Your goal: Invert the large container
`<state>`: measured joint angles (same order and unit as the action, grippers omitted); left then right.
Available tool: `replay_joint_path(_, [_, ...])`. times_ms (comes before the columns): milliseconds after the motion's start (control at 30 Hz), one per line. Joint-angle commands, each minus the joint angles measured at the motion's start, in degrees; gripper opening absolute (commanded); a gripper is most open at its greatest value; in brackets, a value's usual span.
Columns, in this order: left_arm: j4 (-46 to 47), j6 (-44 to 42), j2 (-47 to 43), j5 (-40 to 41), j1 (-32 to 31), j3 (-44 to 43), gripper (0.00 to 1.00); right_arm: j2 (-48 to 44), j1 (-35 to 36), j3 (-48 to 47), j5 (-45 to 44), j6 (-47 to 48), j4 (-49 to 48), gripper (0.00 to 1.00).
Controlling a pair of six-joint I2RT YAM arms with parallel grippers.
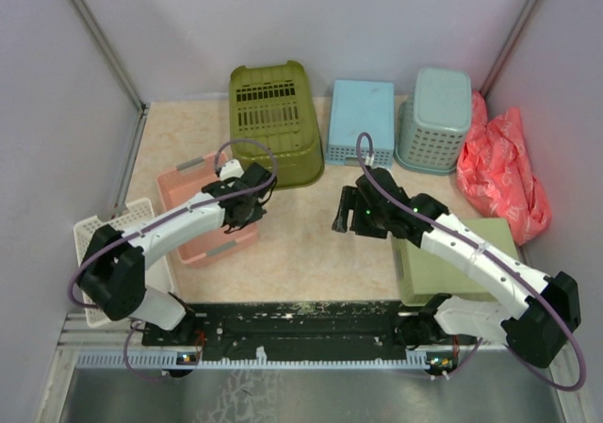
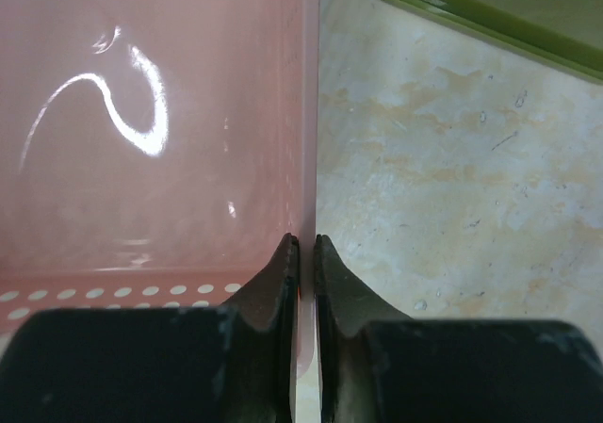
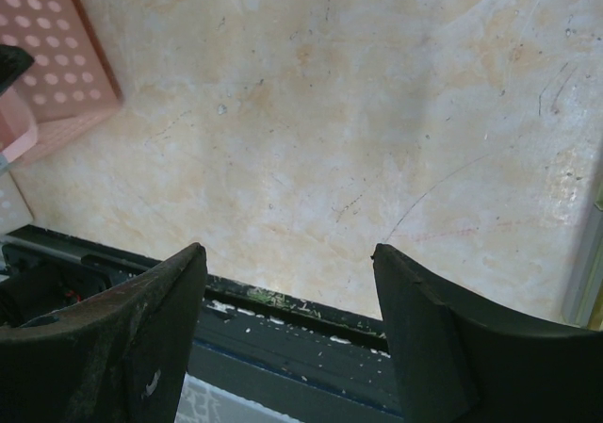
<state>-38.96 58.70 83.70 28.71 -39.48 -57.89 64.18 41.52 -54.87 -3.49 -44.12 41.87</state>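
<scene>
Large container [image 1: 275,122] behind tub [image 1: 184,189], left of mesh basket [image 1: 433,120].

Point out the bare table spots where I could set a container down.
Widest: the middle, between the pink bin and pale-green tray, before the olive tub. Smaller: the back-left corner beside that tub. The back row rightward is packed.

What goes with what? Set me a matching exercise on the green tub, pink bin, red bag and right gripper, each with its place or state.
Things:
1. green tub
2. pink bin
3. red bag
4. right gripper

Places or states:
A. open, holding nothing
B. side wall pinched by the left gripper
C. slotted bottom facing up, at the back
D. crumpled, at the far right

Pairs: 1-C, 2-B, 3-D, 4-A
</scene>
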Motion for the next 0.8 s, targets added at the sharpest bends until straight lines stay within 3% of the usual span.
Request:
replay_joint_path(0, [-5.10,3.84,-10.15,2.25,-0.15,-1.15,0.05,-1.39,0.14,-3.01,-2.05,0.71,0.07,0.72])
replay_joint_path(67, [-7.31,2.53,-15.32,2.52,-0.15,-3.31,0.00,-0.99,0.14,-3.26,-2.27,1.03,-0.13,0.72])
replay_joint_path(300, [-6.29,-7.00,-23.31,-3.11,-0.23,-14.12,0.00,0.72,0.13,-6.01,-4.11,1.75,0.08,0.72])
replay_joint_path(467, [-4.24,-12.84,-26.52,-17.76,-1.18,-18.05,0.00,-1.30,-0.63,-10.80,-11.52,1.85,4.70,0.72])
replay_joint_path(667, [-5.15,-15.97,-31.70,-31.16,-2.09,-20.81,0.00,-6.80,-8.00,-17.75,-15.97,4.78,9.64,0.72])
replay_joint_path(767, [-3.70,-20.44,-31.71,-44.02,-2.09,-23.64,0.00,-8.13,-9.24,-22.26,-21.27,6.99,12.24,0.72])
